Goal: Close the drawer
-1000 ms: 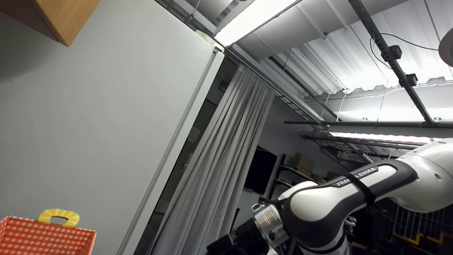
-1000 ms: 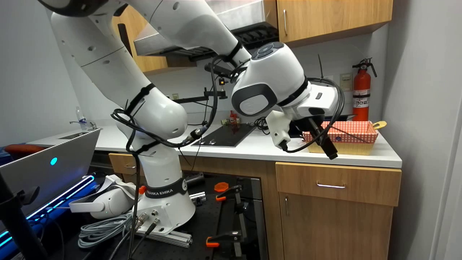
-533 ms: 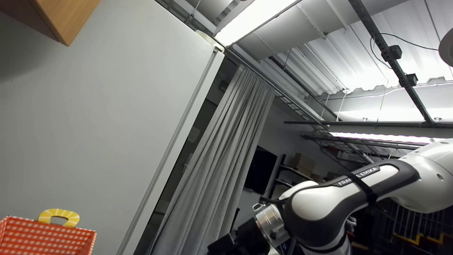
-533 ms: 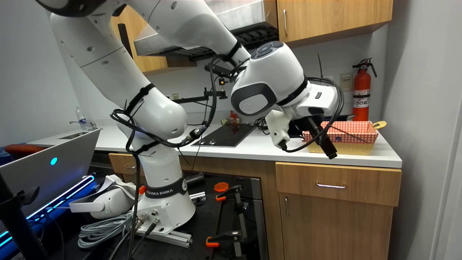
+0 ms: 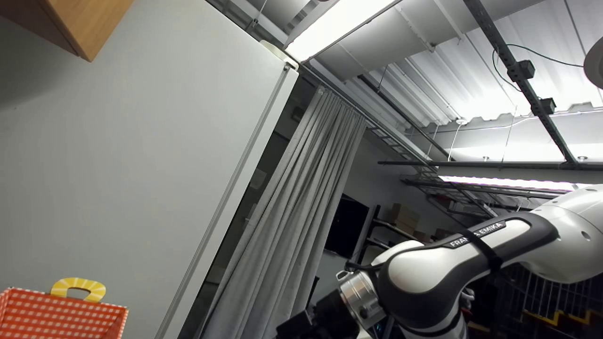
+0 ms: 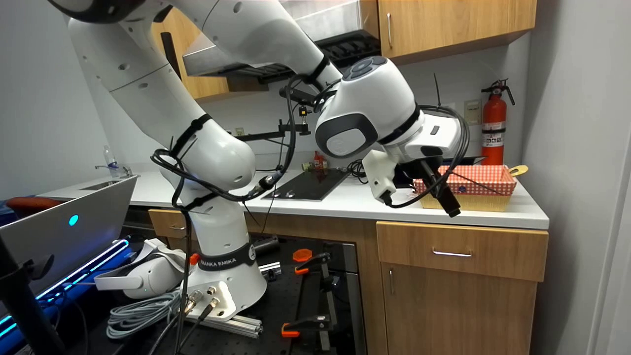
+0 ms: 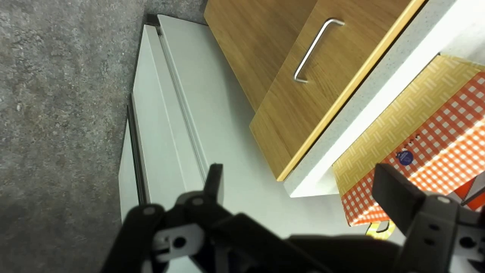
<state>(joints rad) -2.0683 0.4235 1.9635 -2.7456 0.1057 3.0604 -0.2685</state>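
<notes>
Drawer (image 6: pixel 458 244), seemingly below the claw (image 7: pixel 298 167), apart from it, empty jaws spread wide

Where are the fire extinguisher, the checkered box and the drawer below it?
Fire extinguisher (image 6: pixel 493 113), in an exterior view: red upper body.
Checkered box (image 7: pixel 434 134), in the wrist view: outer side wall.
Drawer (image 7: pixel 330 76), in the wrist view: front panel.

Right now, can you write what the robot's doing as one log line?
goal: close drawer | gripper: open, empty, apart from drawer | drawer fully shut: cannot tell | checked basket: on counter
</notes>
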